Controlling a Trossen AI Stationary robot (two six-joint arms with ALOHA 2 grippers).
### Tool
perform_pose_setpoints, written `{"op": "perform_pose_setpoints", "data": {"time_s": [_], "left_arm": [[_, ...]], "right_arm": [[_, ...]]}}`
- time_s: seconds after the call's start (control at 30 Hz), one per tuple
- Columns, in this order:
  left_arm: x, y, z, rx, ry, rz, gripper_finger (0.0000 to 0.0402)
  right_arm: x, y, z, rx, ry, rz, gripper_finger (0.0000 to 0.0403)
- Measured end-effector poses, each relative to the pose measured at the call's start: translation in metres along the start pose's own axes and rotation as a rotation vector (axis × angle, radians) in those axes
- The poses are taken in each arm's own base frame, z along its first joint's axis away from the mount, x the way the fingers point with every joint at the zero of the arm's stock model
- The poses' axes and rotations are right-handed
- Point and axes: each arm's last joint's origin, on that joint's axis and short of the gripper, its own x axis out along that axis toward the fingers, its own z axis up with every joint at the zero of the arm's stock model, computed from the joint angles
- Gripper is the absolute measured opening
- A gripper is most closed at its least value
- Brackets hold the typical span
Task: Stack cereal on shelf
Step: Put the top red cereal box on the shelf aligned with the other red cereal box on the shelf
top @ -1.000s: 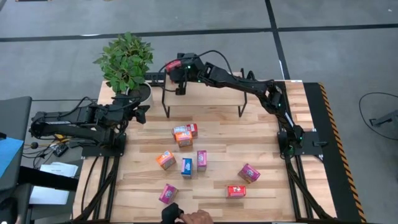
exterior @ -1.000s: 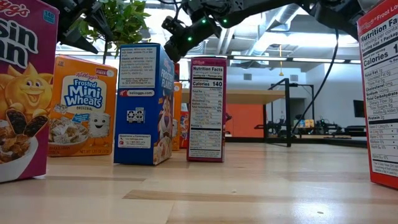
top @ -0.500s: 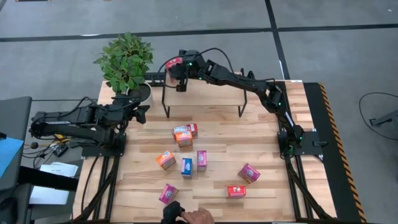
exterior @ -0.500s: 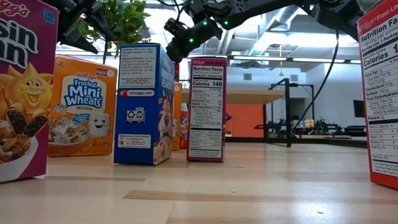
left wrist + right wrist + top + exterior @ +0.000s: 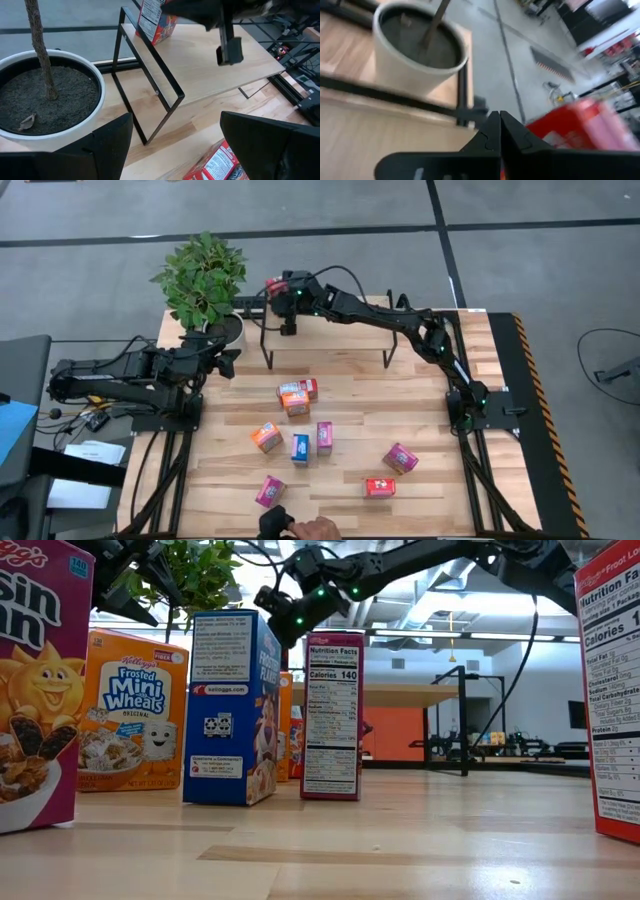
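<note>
A red cereal box (image 5: 276, 284) stands on its bottom on the far left corner of the light-wood shelf (image 5: 340, 330); it also shows in the left wrist view (image 5: 157, 17). My right gripper (image 5: 289, 323) hangs over the shelf's left end just beside that box, shut and empty (image 5: 498, 125), its fingertips (image 5: 229, 48) apart from the box. My left gripper (image 5: 175, 150) is open and empty near the plant pot (image 5: 226, 330), left of the shelf. Several more cereal boxes stand or lie on the table in front of the shelf, among them a red-and-orange group (image 5: 295, 395).
Loose boxes on the table: orange (image 5: 266, 437), blue (image 5: 300, 448), magenta (image 5: 324, 437), magenta (image 5: 400, 458), red (image 5: 379, 487), magenta (image 5: 270, 491). A potted plant (image 5: 203, 275) stands at the far left. A person's hand (image 5: 318, 530) shows at the near edge.
My right arm has sunk a little over the shelf's left end, and its gripper has come down beside the red box. The box stays on the shelf's far left corner.
</note>
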Motion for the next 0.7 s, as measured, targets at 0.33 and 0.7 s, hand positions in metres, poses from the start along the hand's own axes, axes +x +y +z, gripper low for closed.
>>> {"op": "perform_pose_setpoints", "data": {"time_s": [0.33,0.7], "left_arm": [[0.0,0.0,0.0,0.009,0.009,-0.008,0.029],[0.0,0.0,0.0,0.01,0.005,-0.004,0.029]], "right_arm": [[-0.004,0.001,0.012,-0.036,-0.022,-0.03,0.0031],[-0.003,-0.003,0.001,-0.032,0.04,-0.003,0.0023]]}}
